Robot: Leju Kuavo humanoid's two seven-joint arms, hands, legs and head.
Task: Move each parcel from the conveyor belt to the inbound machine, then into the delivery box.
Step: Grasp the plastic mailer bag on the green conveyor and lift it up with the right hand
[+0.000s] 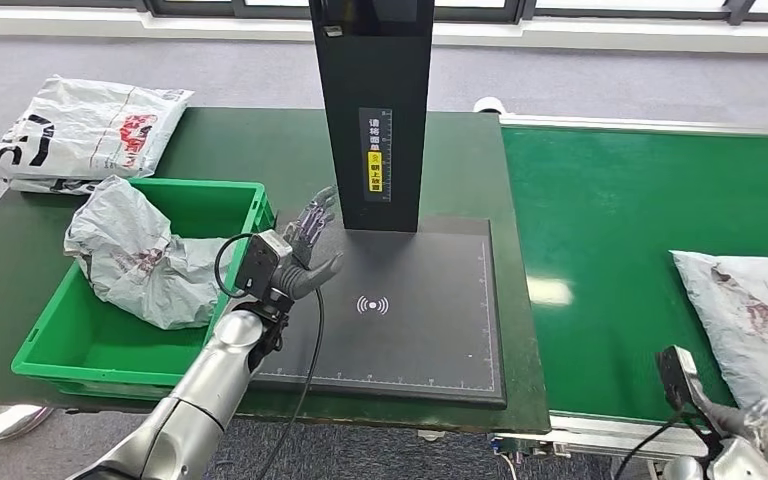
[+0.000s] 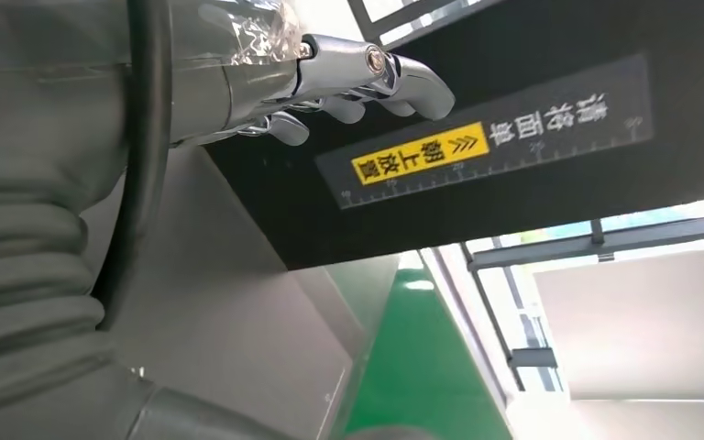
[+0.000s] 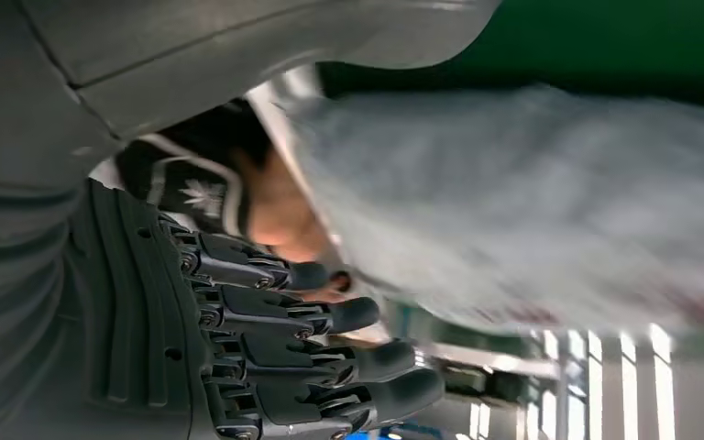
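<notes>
Crinkled grey plastic film on parcel [image 1: 750, 305], slightly glossy. Same wrinkled poly film on bag [image 1: 140, 255] in glossy green hard-plastic crate [image 1: 225, 195]. Matt black scan pad [image 1: 400, 310], smooth. Glossy black post [image 1: 375, 110]. Green conveyor belt [image 1: 610, 220] smooth, sheeny. Left robot hand [image 1: 305, 245] polished metal fingers [image 2: 376, 78], grey ribbed rubbery cover.

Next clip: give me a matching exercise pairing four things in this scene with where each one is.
Things:
1. crumpled grey parcel
2. flat grey parcel
3. white printed bag
4. left hand

Places:
A. on the green conveyor belt
B. over the scanner pad, beside the black post
C. in the green crate
D. on the dark table behind the crate

Pairs: 1-C, 2-A, 3-D, 4-B
</notes>
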